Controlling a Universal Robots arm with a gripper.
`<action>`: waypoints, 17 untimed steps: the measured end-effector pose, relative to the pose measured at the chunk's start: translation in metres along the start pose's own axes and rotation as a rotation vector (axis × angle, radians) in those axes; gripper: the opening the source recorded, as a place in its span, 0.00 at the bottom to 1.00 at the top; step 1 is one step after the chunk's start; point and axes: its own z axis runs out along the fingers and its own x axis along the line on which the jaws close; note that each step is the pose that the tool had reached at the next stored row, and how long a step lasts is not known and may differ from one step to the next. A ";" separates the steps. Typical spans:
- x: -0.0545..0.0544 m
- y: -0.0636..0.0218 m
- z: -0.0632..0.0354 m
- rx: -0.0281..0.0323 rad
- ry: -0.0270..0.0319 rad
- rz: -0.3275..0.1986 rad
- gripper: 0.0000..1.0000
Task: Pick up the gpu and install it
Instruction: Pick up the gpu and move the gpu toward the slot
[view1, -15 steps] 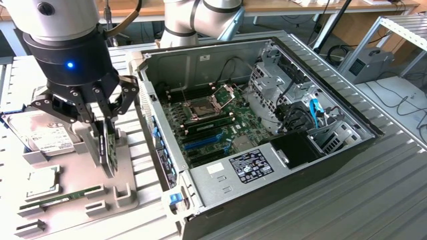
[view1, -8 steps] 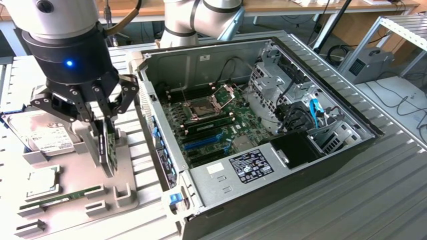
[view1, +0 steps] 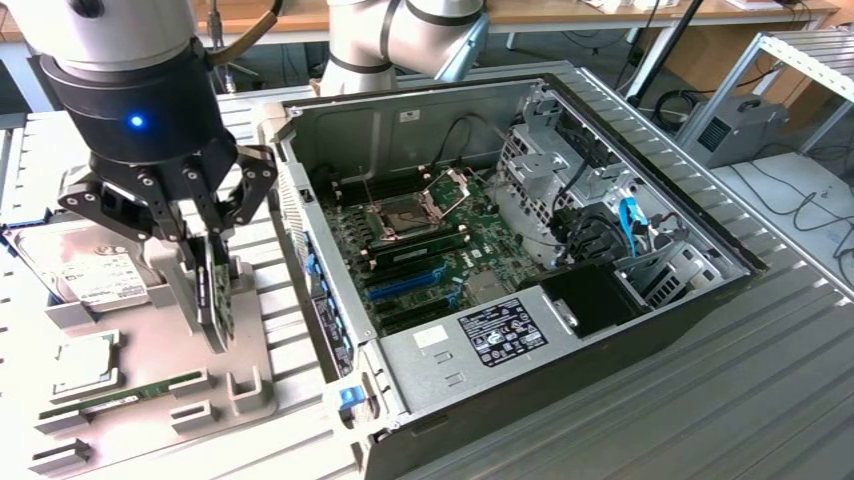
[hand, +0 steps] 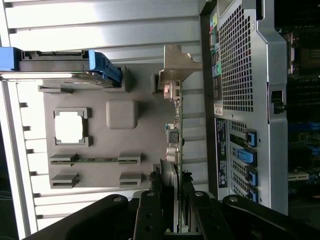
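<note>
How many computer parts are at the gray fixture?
4: hard drive at the far end, processor mid-fixture, memory stick at the near edge, gpu upright in the end effector. The arm may hide more.

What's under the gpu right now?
The grey holder tray lies under the gpu, which the fingers grip on edge. The card's own lower edge covers the spot beneath it, so whether it is clear of the tray cannot be seen.

High exterior view, close wrist view past end effector (hand: 171, 180), both over parts tray (view1: 127, 435).
</note>
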 end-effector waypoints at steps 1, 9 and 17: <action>0.000 0.0000 -0.0004 0.0001 0.0000 0.000 0.26; 0.000 -0.0001 -0.0043 0.0005 -0.0001 0.000 0.26; 0.000 -0.0002 -0.0072 0.0005 -0.0001 0.000 0.26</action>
